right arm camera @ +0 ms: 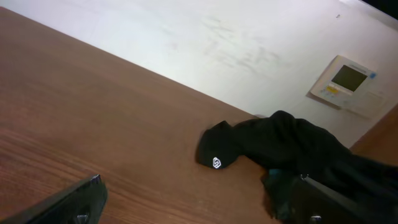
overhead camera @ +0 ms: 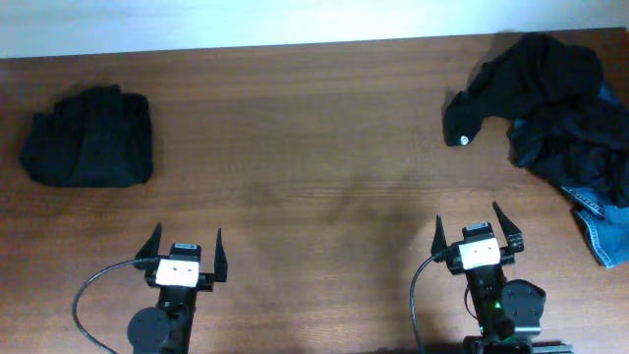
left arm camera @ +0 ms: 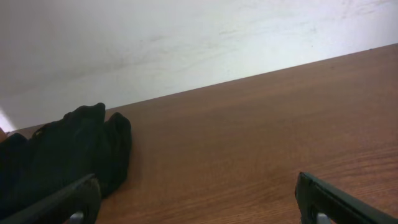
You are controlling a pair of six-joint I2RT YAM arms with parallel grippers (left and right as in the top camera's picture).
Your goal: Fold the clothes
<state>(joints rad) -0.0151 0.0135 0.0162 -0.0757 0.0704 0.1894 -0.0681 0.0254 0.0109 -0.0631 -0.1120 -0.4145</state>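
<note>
Wooden table (overhead camera: 324, 187), open wood across its middle. Folded black bundle (overhead camera: 88, 138) by the left edge. Loose heap of dark clothes (overhead camera: 550, 93) at the far right corner, blue denim (overhead camera: 601, 231) trailing along the right edge. At the near edge, left gripper (overhead camera: 187, 238) and right gripper (overhead camera: 468, 221), both spread wide, holding nothing.

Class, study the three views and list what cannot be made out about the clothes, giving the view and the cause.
- Right pile, overhead: the garments overlap, so their number is unclear. The denim piece is cut off by the right edge.
- Black bundle, left wrist view: its near part is hidden behind a gripper finger and cut by the left edge.
- White logo, right wrist view: too small to read.
</note>
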